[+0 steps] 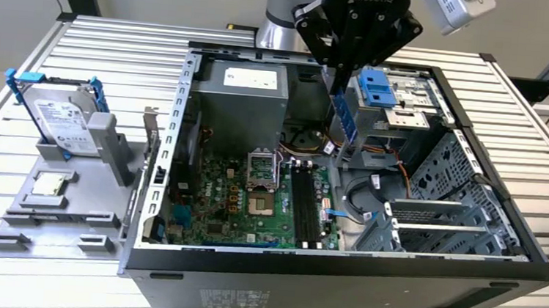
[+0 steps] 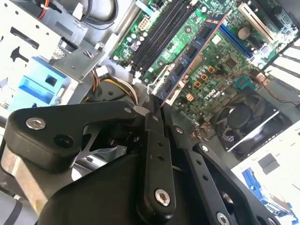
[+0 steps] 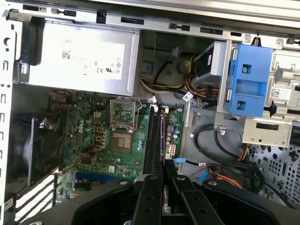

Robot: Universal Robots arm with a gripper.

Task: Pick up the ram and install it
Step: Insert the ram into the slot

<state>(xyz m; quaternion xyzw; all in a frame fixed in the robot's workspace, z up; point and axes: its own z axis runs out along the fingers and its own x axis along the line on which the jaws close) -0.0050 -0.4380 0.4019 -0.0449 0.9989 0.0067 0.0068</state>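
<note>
In the exterior view, at nine o'clock, a gray tray fixture [image 1: 64, 215] sits on the slatted counter [image 1: 116, 46]. It carries a hard drive [image 1: 62, 119] standing in a blue frame, with a small square processor chip [image 1: 49, 184] at six o'clock from the drive. Just beside the fixture, toward three o'clock, lies the open computer case [image 1: 342, 295]. Inside it is a silver power supply [image 1: 245, 93] at twelve o'clock, with the green motherboard [image 1: 237, 195] below it. The dark memory slots [image 1: 305, 200] run along the board's three-o'clock edge.

Above the case, near twelve o'clock, the black fingers [image 1: 339, 62] are pressed together on the upper end of the ram [image 1: 343, 119]. The ram hangs upright in the air between the power supply and the blue drive bracket [image 1: 378, 88], past the twelve-o'clock end of the slots and not seated in any of them.

In the second wrist view the ram [image 2: 190, 58] reaches out from the clamped fingers [image 2: 153, 123] over the motherboard. In the first wrist view it appears edge-on as a thin line [image 3: 162, 136] along the slots.
</note>
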